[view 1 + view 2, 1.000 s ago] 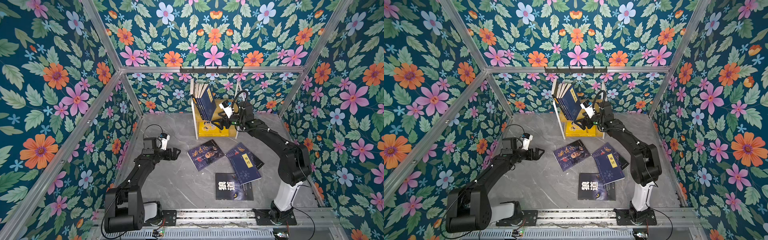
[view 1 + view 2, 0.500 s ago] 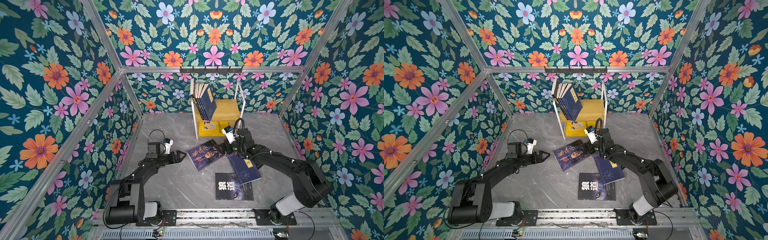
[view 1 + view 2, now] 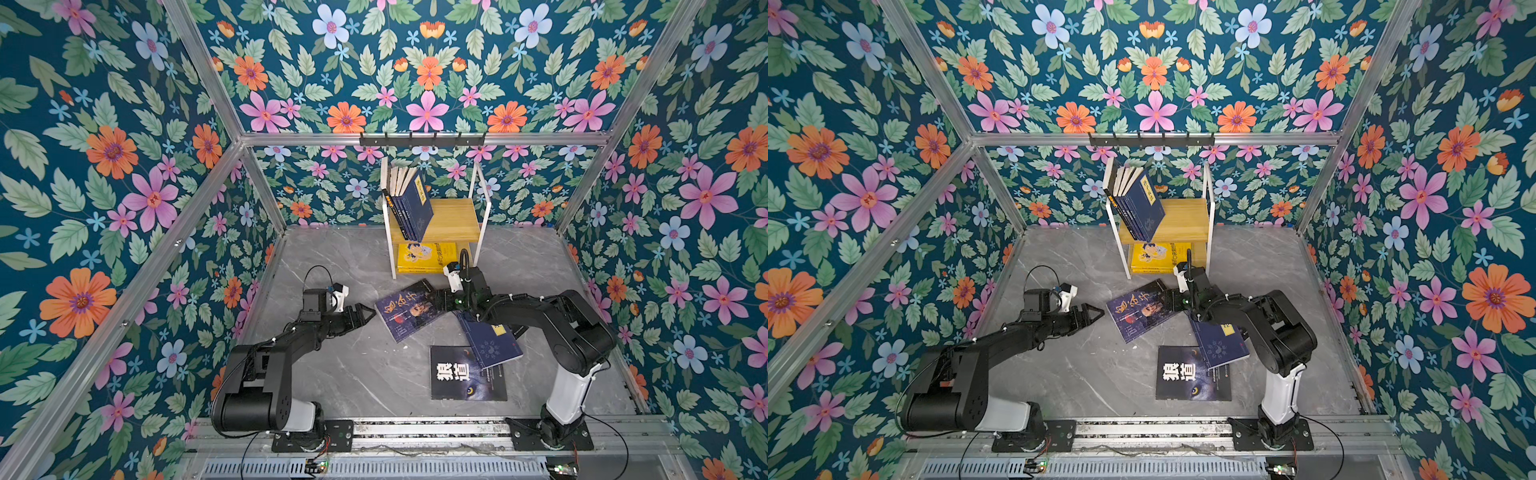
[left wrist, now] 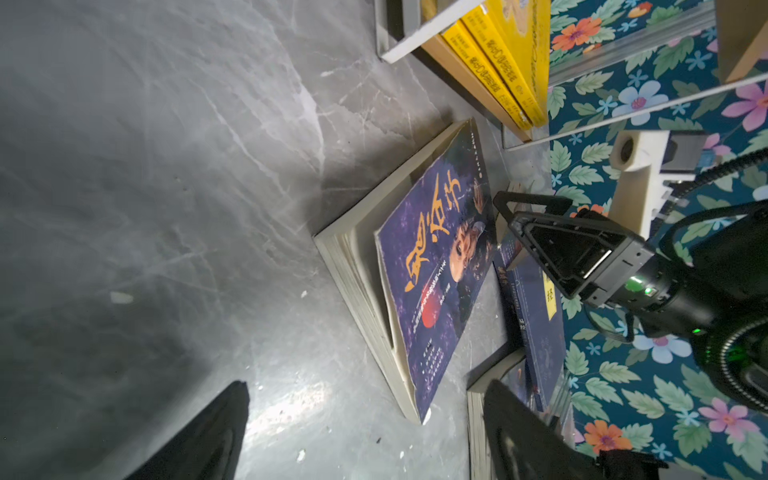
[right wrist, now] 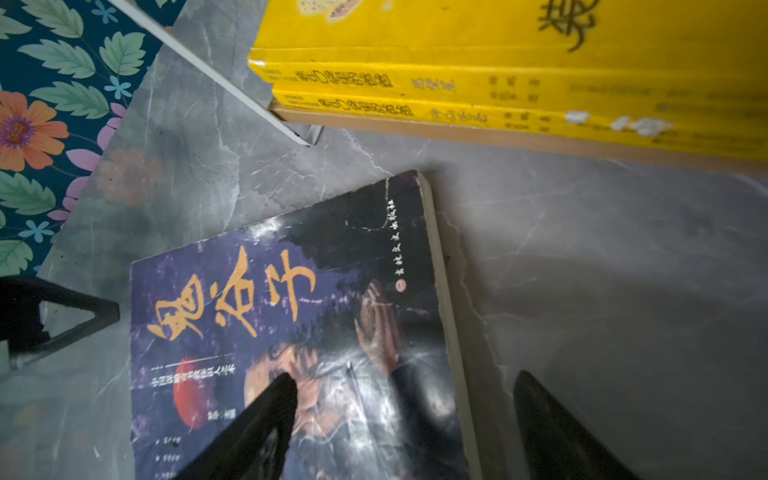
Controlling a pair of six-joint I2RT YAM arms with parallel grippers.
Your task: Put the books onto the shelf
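Note:
The shelf [image 3: 457, 220] stands at the back wall with navy books [image 3: 415, 208] leaning on its upper board and two yellow books [image 3: 419, 257] lying on the lower one. Four books lie on the floor: a dark portrait book [image 3: 409, 313], a navy book [image 3: 492, 345], a dark book under it and a black wolf-eye book [image 3: 465, 376]. My right gripper [image 5: 403, 376] is open, low over the portrait book [image 5: 291, 311]. One finger is above the cover and the other is past its edge. My left gripper [image 4: 365, 386] is open and empty just off that book's page edge [image 4: 357, 282].
A black hook rail [image 3: 422, 140] hangs on the frame above the shelf. Floral walls close in the grey marble floor [image 3: 332, 374] on three sides. The navy floor book partly overlaps the wolf-eye book, under my right forearm [image 3: 523, 309].
My right arm has come down from the shelf to the portrait book on the floor. My left gripper has moved right, up to that book's near edge.

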